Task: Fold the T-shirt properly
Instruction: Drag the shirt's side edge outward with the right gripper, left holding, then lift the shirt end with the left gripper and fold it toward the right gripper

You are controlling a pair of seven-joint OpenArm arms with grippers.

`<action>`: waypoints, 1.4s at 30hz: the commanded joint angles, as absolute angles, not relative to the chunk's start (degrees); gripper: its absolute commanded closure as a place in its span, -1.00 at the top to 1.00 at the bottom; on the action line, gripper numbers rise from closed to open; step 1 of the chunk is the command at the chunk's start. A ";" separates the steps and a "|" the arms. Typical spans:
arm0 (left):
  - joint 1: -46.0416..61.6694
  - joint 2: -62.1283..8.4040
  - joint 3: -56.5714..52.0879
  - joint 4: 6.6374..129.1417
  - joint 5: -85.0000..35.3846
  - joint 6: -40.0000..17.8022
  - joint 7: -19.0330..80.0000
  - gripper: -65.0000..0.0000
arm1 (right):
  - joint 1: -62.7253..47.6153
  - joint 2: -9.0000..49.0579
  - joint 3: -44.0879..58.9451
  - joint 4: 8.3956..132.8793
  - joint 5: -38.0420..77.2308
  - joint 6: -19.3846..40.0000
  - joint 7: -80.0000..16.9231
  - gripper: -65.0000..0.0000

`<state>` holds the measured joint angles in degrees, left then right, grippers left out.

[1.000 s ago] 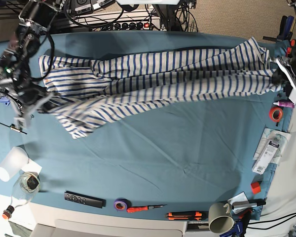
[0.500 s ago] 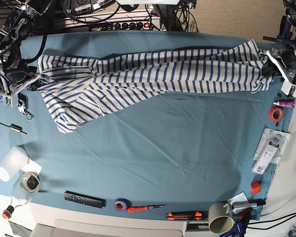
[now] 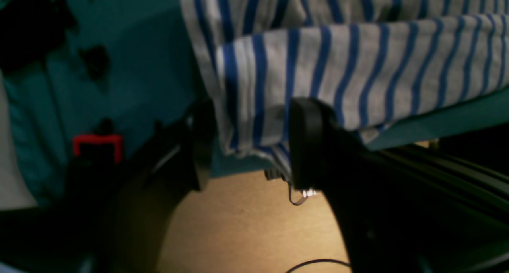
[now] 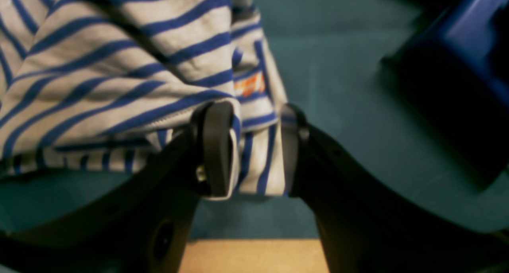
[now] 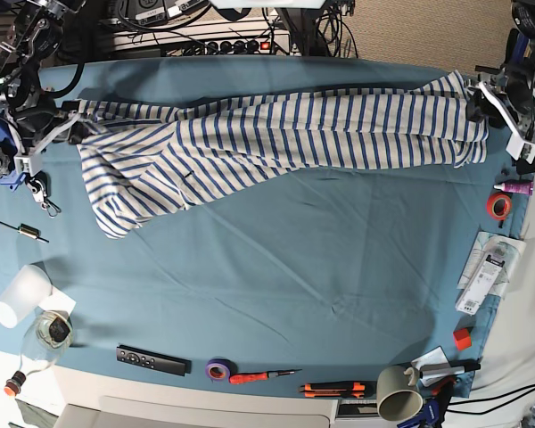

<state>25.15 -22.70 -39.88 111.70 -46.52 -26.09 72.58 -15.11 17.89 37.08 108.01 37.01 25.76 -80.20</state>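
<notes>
- The T-shirt (image 5: 276, 134) is laid out long across the far half of the teal table cloth (image 5: 294, 259), stretched from the left edge to the right edge in the base view.
- One loose part of it is seen sagging toward the near side at base-view left, ending in a rounded flap.
- Left gripper (image 3: 248, 145): jaws are parted, with a striped fabric edge lying between the fingers (image 3: 306, 137). The cloth is touched by the right-hand finger; a clamp is not shown.
- In the base view the left gripper (image 5: 481, 102) is placed at the shirt's right end, by the table's far right corner.
- Right gripper (image 4: 254, 145): jaws are parted too, with a striped hem and a small orange tag (image 4: 249, 86) seen between and just above the fingers (image 4: 214, 145). The fabric is draped against the left-hand finger.
- In the base view the right gripper (image 5: 67, 132) is placed at the shirt's left end.
- Along the near edge a remote (image 5: 152, 360), a purple tape roll (image 5: 218, 368) and a mug (image 5: 397, 392) are lined up, well apart from the shirt.
- An orange tape roll (image 5: 498, 206) is set near the right edge.
</notes>
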 commanded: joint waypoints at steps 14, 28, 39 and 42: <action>23.79 -23.66 -40.42 112.49 -45.95 -24.03 67.64 -0.05 | -14.74 19.03 39.94 111.94 44.07 26.11 -77.10 -0.35; 19.16 -23.66 -40.25 98.43 -51.33 -26.17 70.13 -0.05 | -14.74 19.05 40.23 111.92 41.50 26.11 -75.75 -0.35; 19.03 -23.49 -35.11 93.21 -53.80 -26.87 71.79 -0.05 | -14.72 19.05 40.23 111.92 41.54 26.09 -74.96 -0.35; 19.00 -23.49 -29.52 90.80 -51.57 -26.85 68.66 -0.06 | -14.72 19.05 40.23 111.92 41.54 26.06 -74.98 -0.35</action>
<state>18.35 -23.77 -30.41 91.44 -54.68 -27.35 64.31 -15.09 17.91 39.77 110.96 40.97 25.76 -76.25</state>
